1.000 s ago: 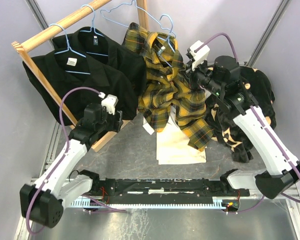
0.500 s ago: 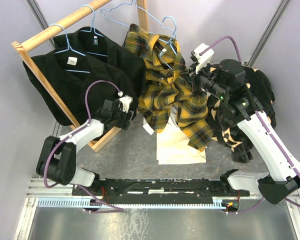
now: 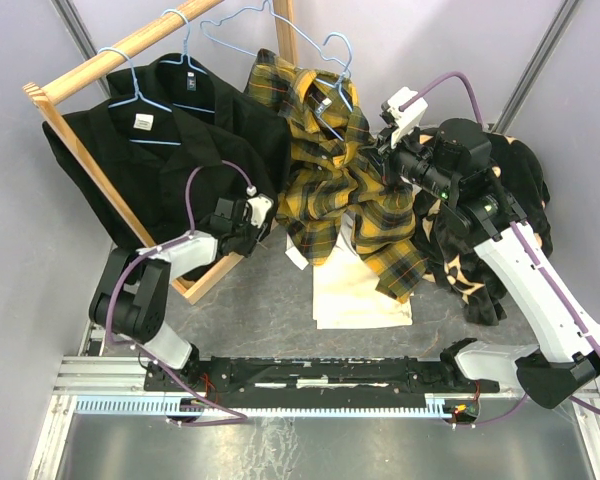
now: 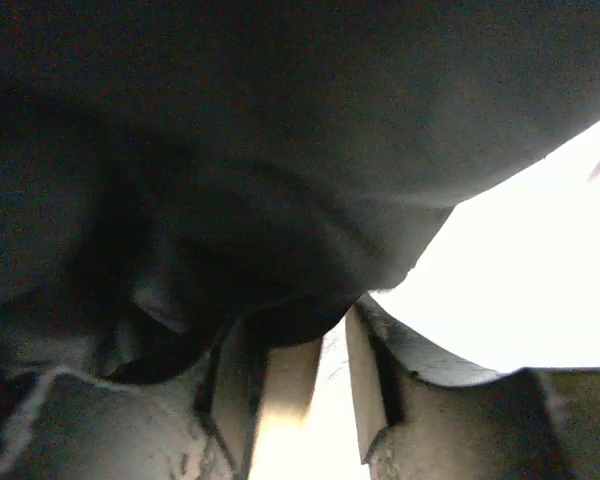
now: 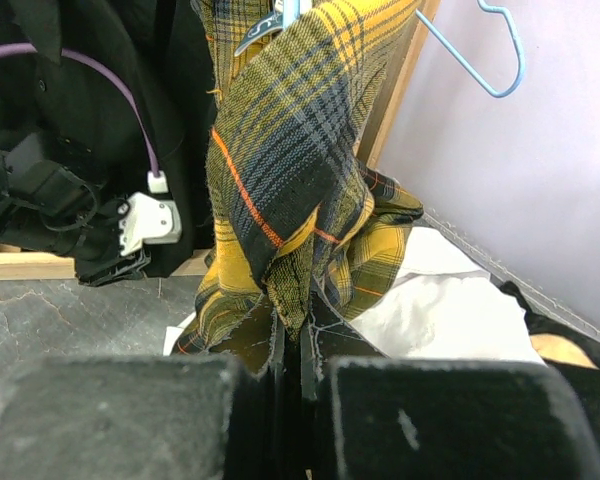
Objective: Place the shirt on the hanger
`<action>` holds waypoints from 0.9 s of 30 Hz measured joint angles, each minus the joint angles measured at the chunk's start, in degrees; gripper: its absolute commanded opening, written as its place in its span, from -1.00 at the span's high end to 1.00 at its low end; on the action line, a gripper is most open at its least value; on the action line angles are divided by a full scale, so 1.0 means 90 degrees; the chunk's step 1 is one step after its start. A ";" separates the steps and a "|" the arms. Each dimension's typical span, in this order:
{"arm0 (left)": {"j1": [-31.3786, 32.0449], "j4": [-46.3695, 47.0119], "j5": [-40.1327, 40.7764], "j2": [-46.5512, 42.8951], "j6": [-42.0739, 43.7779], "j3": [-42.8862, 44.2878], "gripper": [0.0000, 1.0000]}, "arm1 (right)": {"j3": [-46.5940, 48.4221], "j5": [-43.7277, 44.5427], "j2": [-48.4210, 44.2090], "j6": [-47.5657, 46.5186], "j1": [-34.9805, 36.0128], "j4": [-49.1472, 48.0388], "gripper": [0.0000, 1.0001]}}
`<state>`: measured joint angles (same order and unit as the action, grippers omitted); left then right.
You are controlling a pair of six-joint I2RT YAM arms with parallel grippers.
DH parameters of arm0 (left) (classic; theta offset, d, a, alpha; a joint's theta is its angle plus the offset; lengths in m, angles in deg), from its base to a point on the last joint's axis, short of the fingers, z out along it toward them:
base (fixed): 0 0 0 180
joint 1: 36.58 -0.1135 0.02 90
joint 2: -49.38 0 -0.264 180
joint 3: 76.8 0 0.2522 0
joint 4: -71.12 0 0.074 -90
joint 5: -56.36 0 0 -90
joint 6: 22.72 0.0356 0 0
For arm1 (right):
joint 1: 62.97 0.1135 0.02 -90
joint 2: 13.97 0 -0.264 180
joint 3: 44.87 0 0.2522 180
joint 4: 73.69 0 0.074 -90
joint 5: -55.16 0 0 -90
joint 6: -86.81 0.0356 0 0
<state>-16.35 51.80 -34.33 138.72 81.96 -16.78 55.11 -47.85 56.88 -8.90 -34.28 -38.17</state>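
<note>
Yellow-and-black plaid flannel shirt (image 3: 345, 170) hangs bunched at the back of the grey worktop (image 3: 270, 290). Its collar sits up by a thin light-blue wire hanger (image 3: 348, 58), and its long axis runs down towards the arms. The right hand (image 5: 290, 345) is on it, fingers fully closed and pinching a fold on the shirt's right side. The left hand (image 3: 242, 228) sits left of it, against a plain black shirt (image 3: 160, 170), fingers partly apart with the black shirt's lower edge between their tips. The plaid looks soft, creased and lopsided.

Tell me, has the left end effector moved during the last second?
Yes: the left end effector shifted rightward from the wooden rack, toward the plaid shirt.
</note>
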 measured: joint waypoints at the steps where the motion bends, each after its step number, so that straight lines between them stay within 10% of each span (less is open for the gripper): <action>1: -0.0002 -0.0032 -0.0109 0.0109 0.0046 0.0022 0.27 | 0.0000 -0.0002 0.0000 0.0000 0.0000 0.0002 1.00; 7: -0.0100 -0.0321 -0.0794 0.0474 0.0522 0.0291 0.79 | 0.0002 0.0000 0.0000 0.0000 0.0000 0.0022 1.00; 27: 0.0661 -0.1115 -0.1404 -0.0408 0.1394 -0.0352 0.94 | 0.0002 0.0580 -0.0687 -0.0364 0.0000 0.1027 1.00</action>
<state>-10.41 41.76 -46.96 135.05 94.50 -19.95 55.13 -42.63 50.70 -12.18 -34.28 -28.92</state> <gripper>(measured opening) 0.306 0.046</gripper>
